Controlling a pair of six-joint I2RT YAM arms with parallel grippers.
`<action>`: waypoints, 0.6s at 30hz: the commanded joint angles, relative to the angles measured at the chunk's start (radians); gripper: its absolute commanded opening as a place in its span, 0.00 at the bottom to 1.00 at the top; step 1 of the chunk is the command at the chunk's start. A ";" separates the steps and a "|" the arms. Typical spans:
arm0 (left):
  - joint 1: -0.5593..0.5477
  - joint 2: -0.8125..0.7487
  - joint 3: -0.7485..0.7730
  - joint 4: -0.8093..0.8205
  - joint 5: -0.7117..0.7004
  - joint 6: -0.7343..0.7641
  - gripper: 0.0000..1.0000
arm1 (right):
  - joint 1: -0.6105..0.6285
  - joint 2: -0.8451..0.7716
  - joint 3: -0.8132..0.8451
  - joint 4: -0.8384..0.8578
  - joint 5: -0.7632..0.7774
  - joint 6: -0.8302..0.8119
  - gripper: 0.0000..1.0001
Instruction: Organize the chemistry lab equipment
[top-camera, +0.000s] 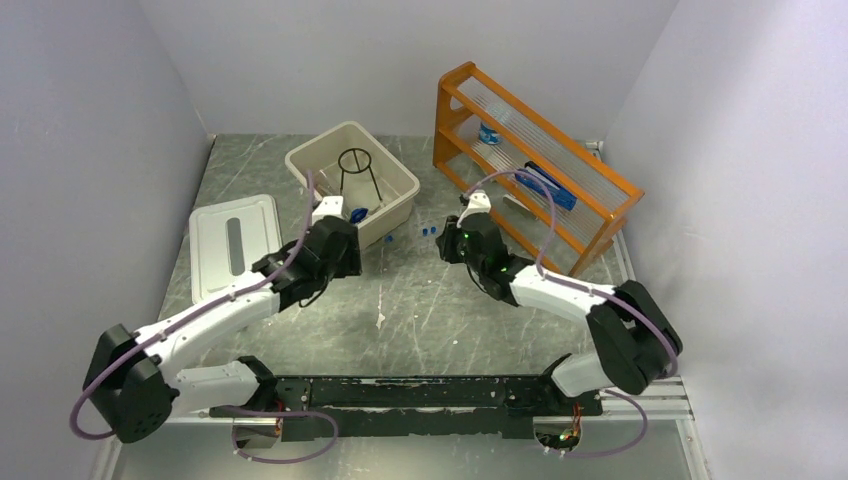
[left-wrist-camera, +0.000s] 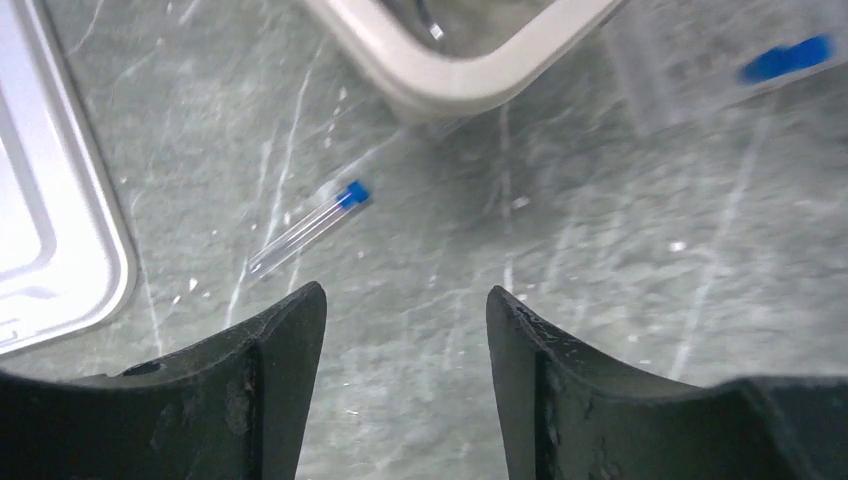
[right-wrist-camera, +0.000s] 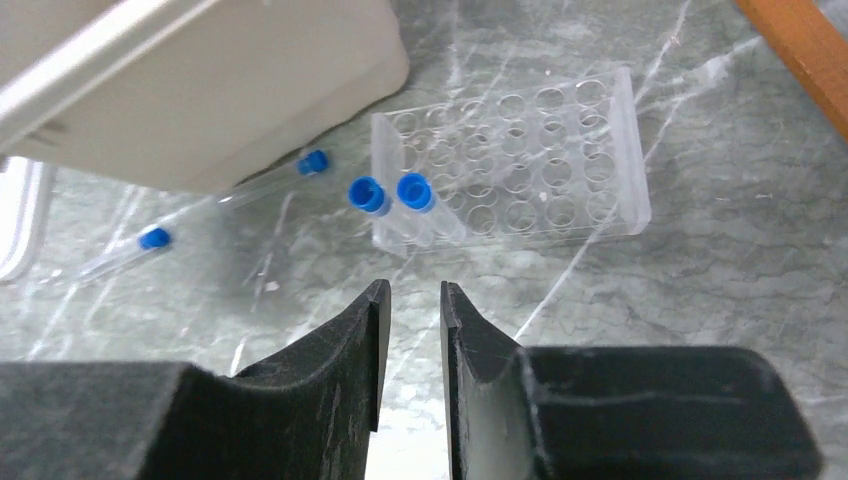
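Nearby, beige bin (right-wrist-camera: 250, 100) and orange shelf (right-wrist-camera: 810, 35) flank the tube rack (right-wrist-camera: 520, 160).

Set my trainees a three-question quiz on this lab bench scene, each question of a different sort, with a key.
1. True or false: the left gripper is clamped on a test tube.
2. How many blue-capped tubes stand in the clear tube rack? A none, B two, C five.
3. Fill in: the black wire ring stand sits inside the beige ____.
Key: 1 false, its jaws are apart and empty; 2 B; 3 bin.
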 joint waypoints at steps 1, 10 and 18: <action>0.011 0.051 -0.056 0.032 -0.096 -0.016 0.66 | 0.004 -0.095 -0.041 -0.011 -0.066 0.050 0.29; 0.187 0.155 -0.180 0.176 0.011 -0.152 0.70 | 0.004 -0.222 -0.130 -0.012 -0.129 0.111 0.31; 0.324 0.227 -0.194 0.351 0.209 -0.065 0.78 | 0.003 -0.274 -0.162 -0.020 -0.121 0.121 0.32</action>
